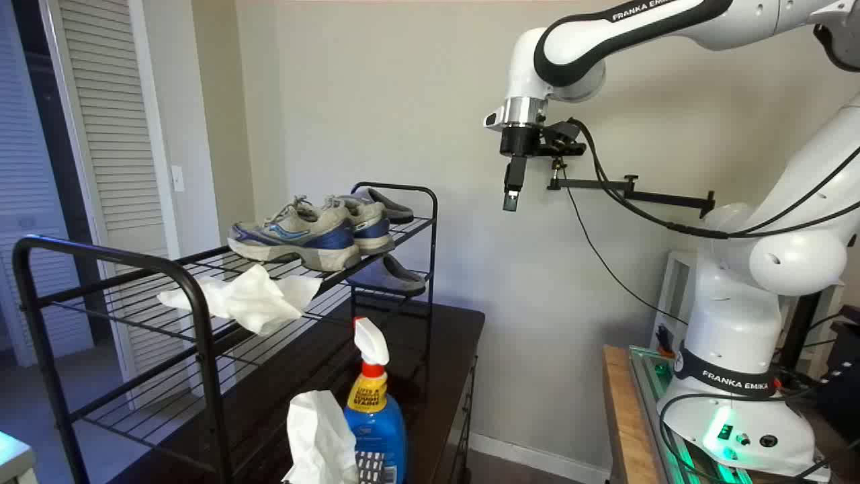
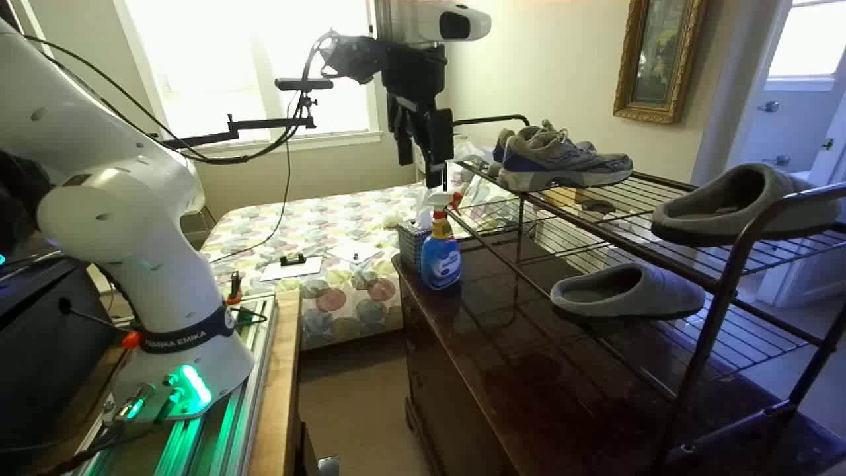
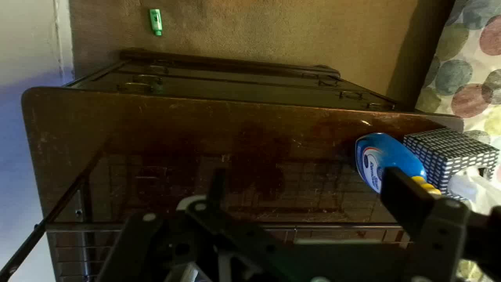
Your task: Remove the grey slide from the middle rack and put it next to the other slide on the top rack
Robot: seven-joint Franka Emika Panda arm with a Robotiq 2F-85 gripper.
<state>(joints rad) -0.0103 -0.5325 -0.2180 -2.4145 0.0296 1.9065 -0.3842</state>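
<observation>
A grey slide point(image 1: 386, 277) point(image 2: 624, 291) rests on the middle shelf of the black wire rack point(image 1: 207, 363) point(image 2: 724, 291), at the end away from the tissue box. The other grey slide point(image 1: 384, 204) point(image 2: 740, 206) sits on the top shelf above it, beside the sneakers. My gripper point(image 1: 510, 200) point(image 2: 418, 170) hangs in the air on the robot's side of the rack, above shelf height and apart from both slides. In the wrist view the gripper point(image 3: 303, 188) is open, with nothing between its fingers. Neither slide can be made out in the wrist view.
Grey-blue sneakers point(image 1: 302, 235) point(image 2: 562, 158) stand on the top shelf. White crumpled tissue point(image 1: 255, 299) lies near its end. A blue spray bottle point(image 1: 376, 423) point(image 2: 441, 258) point(image 3: 385, 156) and patterned tissue box point(image 2: 413, 244) point(image 3: 446, 152) stand on the dark dresser point(image 2: 502, 370) point(image 3: 235, 129).
</observation>
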